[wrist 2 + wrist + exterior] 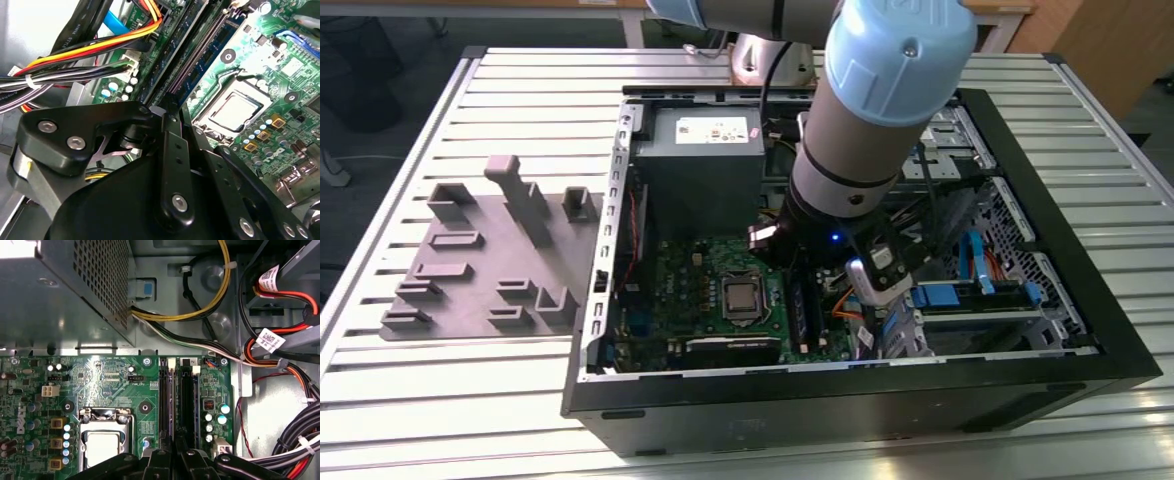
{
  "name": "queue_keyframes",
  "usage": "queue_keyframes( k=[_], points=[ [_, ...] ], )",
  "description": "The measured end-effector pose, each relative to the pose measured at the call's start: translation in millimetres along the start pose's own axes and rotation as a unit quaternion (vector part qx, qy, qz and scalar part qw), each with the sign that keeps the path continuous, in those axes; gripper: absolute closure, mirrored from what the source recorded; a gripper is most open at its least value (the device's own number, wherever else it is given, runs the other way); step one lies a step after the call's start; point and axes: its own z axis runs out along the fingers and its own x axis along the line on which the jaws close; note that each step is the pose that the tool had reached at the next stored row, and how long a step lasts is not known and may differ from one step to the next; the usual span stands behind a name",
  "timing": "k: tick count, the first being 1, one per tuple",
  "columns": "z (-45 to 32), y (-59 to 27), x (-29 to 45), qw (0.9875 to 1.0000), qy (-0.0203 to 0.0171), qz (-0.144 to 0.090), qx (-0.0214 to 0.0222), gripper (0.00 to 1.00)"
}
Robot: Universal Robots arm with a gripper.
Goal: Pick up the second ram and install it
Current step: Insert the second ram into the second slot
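Arm [867, 130] is reaching down into the open PC case [854, 400], centre-right of the exterior view, wrist low over the mobo. The gripper [167, 107] sits right over the middle of the ram slots [187, 400], just beside the CPU socket [102, 445]. It's lined up lengthwise w/ the slots, which makes sense: a stick only seats if it goes straight down along the slot.

Jaw state: nearly closed. No call on whether they're pinching anything.

The second ram [212, 47], as I read it, is the blue-green strip w/ dark chips running along the slots just ahead of the gripper in the second wrist view. It looks to be standing on edge in or at a slot. Can't confirm it's fully seated, or whether the latches are home.

Grey tray [480, 270] lies on the table at the exterior view's left, well apart from the case; I see no stick on its blocks. My guess is we're at the install end of the job, not pickup.

Cable bundle [85, 50] runs near the slots but off to one side of the gripper. PSU [700, 160] is farther back.
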Motion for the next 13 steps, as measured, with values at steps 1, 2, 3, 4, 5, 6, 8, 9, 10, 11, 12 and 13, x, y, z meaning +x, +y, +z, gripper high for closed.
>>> queue_keyframes(
  k=[1,2,3,4,5,6,8,9,10,11,12,13],
  points=[
    [0.0,0.0,0.1,1.0,0.0,0.0,0.0001,0.86],
    [-0.1,-0.2,0.3,1.0,0.0,0.0,0.0001,0.86],
    [-0.1,-0.2,0.5,1.0,0.0001,-0.001,0.0002,0.86],
    [0.0,-0.3,0.6,1.0,0.0001,-0.001,0.0001,0.86],
    [0.0,-0.4,0.6,1.0,0.0001,-0.001,0.0001,0.86],
    [0.0,-0.4,0.6,1.0,0.0001,-0.001,0.0001,0.86],
    [0.0,-0.7,0.7,1.0,0.0,0.0,0.0001,0.86],
    [-0.1,-0.8,0.7,1.0,0.0,0.0,0.0001,0.86],
    [-0.1,-0.9,0.7,1.0,0.0,0.0,0.0001,0.86],
    [-0.1,-1.0,0.7,1.0,0.0,0.0,0.0001,0.86],
    [-0.1,-1.1,0.6,1.0,0.0,0.0,0.0,0.86],
    [-0.1,-1.4,0.7,1.0,0.0,0.0,0.0001,0.86]
  ],
)
